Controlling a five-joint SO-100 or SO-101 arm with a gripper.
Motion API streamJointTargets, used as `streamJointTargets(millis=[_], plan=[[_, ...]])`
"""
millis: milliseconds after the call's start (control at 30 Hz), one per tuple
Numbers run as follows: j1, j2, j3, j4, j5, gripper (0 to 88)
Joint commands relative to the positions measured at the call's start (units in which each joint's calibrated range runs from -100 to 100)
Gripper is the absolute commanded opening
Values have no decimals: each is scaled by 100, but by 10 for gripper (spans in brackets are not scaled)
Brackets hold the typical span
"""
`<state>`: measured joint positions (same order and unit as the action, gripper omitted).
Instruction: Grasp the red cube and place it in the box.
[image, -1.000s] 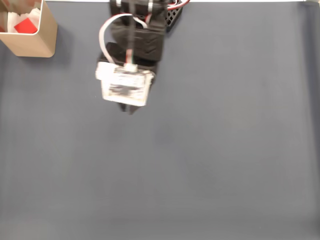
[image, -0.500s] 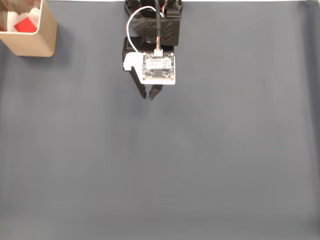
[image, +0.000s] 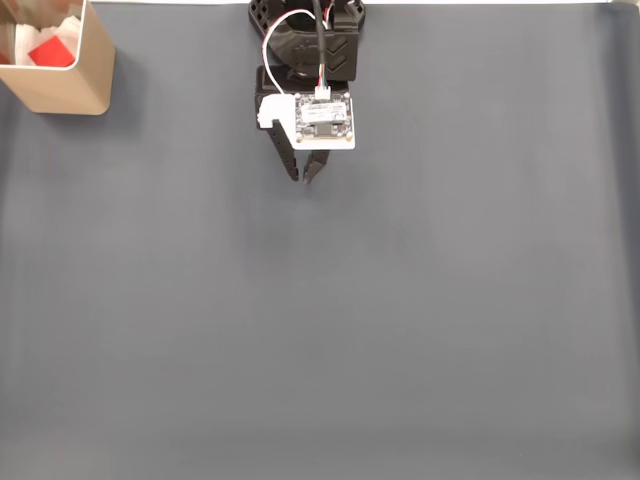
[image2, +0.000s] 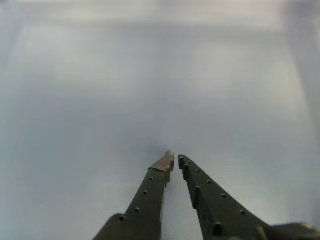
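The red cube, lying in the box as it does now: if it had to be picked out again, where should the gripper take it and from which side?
From straight above, I'd judge. In the fixed view the red cube sits among white padding inside the box, whose upright walls block any sideways approach. Grip two opposite flat faces, fingers lowered beside them. The gripper, nearly shut and empty, would need opening first.

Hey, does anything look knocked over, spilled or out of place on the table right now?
Nothing stands out. The red cube sits inside the box, which stands upright at the top left of the fixed view. The claw is empty, fingertips nearly together, above bare grey table.
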<state>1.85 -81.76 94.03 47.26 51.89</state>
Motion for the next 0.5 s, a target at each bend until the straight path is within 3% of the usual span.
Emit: streamJointTargets(millis=[0,467], plan=[[-65,-351,159,-29,49,0],[-235,-1234,578,955,-132,0]])
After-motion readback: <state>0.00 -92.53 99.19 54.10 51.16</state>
